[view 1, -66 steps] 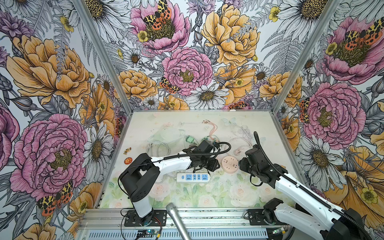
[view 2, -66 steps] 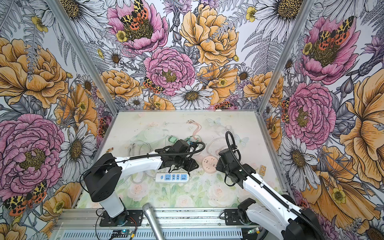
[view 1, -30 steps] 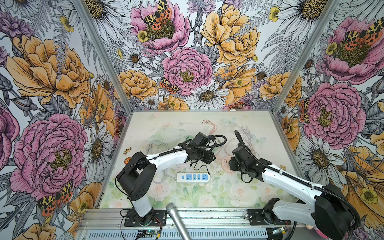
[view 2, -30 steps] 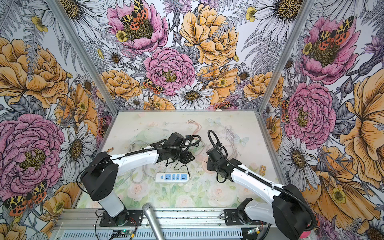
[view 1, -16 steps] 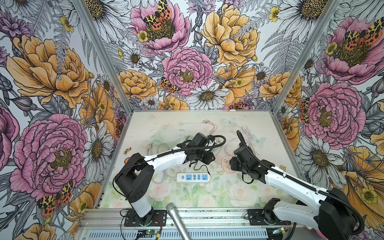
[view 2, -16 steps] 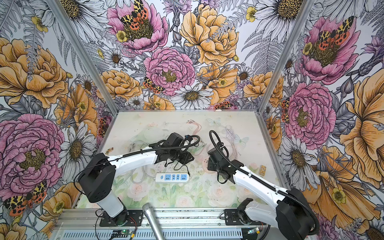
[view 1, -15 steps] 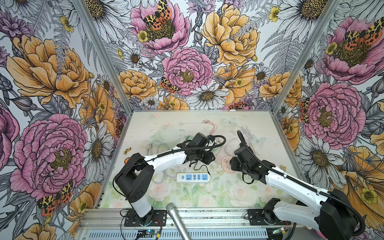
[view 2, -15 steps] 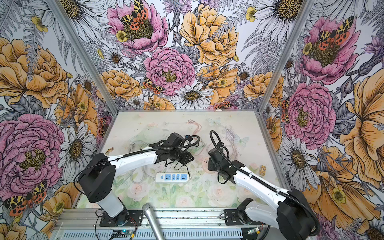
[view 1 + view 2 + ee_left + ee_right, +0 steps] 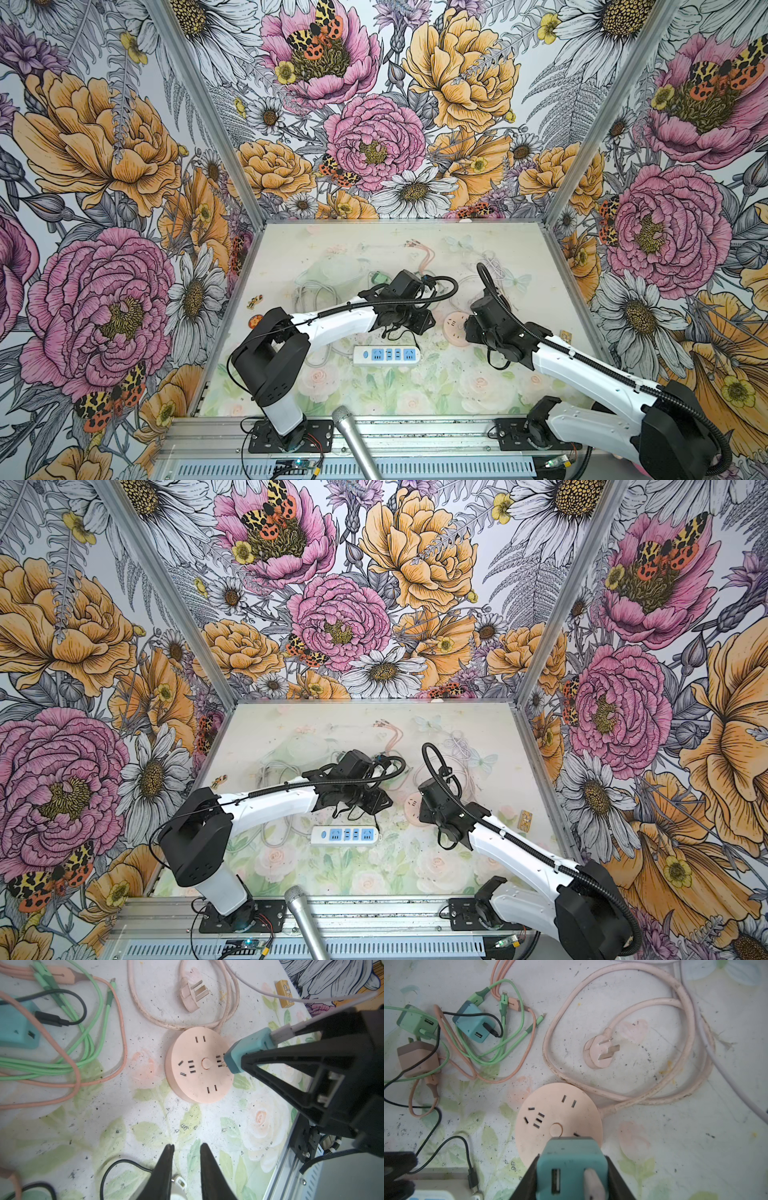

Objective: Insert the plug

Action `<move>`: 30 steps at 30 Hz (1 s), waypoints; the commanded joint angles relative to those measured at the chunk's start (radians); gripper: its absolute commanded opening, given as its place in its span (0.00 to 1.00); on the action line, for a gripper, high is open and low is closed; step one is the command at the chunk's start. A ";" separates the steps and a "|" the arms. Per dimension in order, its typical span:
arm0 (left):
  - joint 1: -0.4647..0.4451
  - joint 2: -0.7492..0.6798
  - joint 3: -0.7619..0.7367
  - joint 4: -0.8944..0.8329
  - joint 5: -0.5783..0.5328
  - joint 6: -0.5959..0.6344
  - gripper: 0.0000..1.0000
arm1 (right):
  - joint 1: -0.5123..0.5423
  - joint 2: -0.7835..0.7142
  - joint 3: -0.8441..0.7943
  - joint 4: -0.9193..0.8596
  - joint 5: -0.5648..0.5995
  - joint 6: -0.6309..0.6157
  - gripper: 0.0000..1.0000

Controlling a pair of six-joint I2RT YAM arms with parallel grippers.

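A: Entry one, the plug. Location?
B: Teal, with two USB ports and a white cable in one of them. It leans over the rim of the socket. A prong tip touches the socket's face at the slots beside the centre button. The body is tilted and clear of the face, so it is not seated.
A: Held by?
B: The right gripper, its fingers pinching the plug's two flat sides.
A: Entry two, the socket.
B: Round and pink, lying flat on the tabletop, with slot groups around a centre button.
A: Entry three, the left gripper.
B: It hangs near the socket on the side away from the plug. The fingers are a narrow gap apart with nothing between the tips.
A: Around the socket?
B: A white strip with blue outlets lies near it, toward the arm bases. A pink cord leaves the rim and loops behind the socket. A three-pin plug lies inside that loop, apart from the socket.
A: Further off?
B: A teal charger, a green charger and a brown charger lie well apart from the socket, past the left gripper's side. They sit in a tangle of green, pink and black leads. A small yellow block lies on the right arm's side of the socket, near the tabletop's edge.
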 commanded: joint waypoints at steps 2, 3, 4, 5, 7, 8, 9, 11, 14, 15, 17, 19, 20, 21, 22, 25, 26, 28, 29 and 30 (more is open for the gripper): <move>-0.010 0.015 -0.006 0.009 -0.010 -0.027 0.25 | -0.028 -0.005 -0.002 0.007 0.028 -0.011 0.00; -0.011 0.014 -0.006 0.010 -0.012 -0.030 0.25 | -0.029 0.002 0.003 0.007 0.025 -0.013 0.00; -0.014 0.015 -0.006 0.010 -0.013 -0.031 0.25 | -0.030 0.010 0.005 0.008 0.022 -0.015 0.00; -0.015 0.013 -0.006 0.009 -0.017 -0.032 0.25 | -0.030 0.017 0.009 0.008 0.020 -0.016 0.00; -0.017 0.012 -0.006 0.009 -0.021 -0.035 0.25 | -0.029 0.032 0.015 0.009 0.016 -0.018 0.00; -0.016 0.011 -0.006 0.009 -0.023 -0.038 0.25 | -0.028 0.039 0.018 0.011 0.014 -0.021 0.00; -0.018 0.011 -0.008 0.010 -0.023 -0.038 0.25 | -0.029 0.043 0.018 0.014 0.010 -0.023 0.00; -0.018 0.009 -0.012 0.010 -0.026 -0.040 0.25 | -0.031 0.049 0.018 0.020 0.009 -0.024 0.00; -0.019 0.007 -0.016 0.009 -0.029 -0.041 0.25 | -0.037 0.043 0.010 0.031 0.002 -0.025 0.00; -0.019 0.007 -0.019 0.008 -0.030 -0.042 0.25 | -0.040 0.039 0.006 0.035 -0.003 -0.024 0.00; -0.021 0.007 -0.022 0.010 -0.032 -0.044 0.25 | -0.048 0.033 -0.002 0.046 -0.019 -0.024 0.00; -0.024 0.008 -0.026 0.013 -0.034 -0.048 0.25 | -0.048 0.028 -0.009 0.062 -0.041 -0.038 0.00; -0.027 0.011 -0.027 0.014 -0.034 -0.053 0.25 | -0.049 0.026 -0.010 0.068 -0.052 -0.048 0.00; -0.033 0.013 -0.028 0.017 -0.034 -0.057 0.25 | -0.050 0.023 -0.007 0.067 -0.059 -0.057 0.00; -0.039 0.016 -0.027 0.018 -0.032 -0.061 0.25 | -0.051 0.018 -0.004 0.066 -0.059 -0.060 0.00; -0.067 0.026 -0.025 0.019 -0.041 -0.090 0.25 | -0.058 -0.005 -0.002 0.068 -0.065 -0.062 0.00; -0.077 0.030 -0.022 0.019 -0.041 -0.103 0.25 | -0.063 -0.014 -0.003 0.066 -0.065 -0.060 0.00; -0.105 0.033 -0.021 0.019 -0.055 -0.134 0.25 | -0.074 -0.032 -0.006 0.065 -0.071 -0.056 0.00; -0.122 0.034 -0.019 0.019 -0.066 -0.154 0.24 | -0.080 -0.043 -0.009 0.065 -0.072 -0.052 0.00; -0.141 0.037 -0.019 0.021 -0.078 -0.179 0.24 | -0.089 -0.054 -0.012 0.065 -0.075 -0.047 0.00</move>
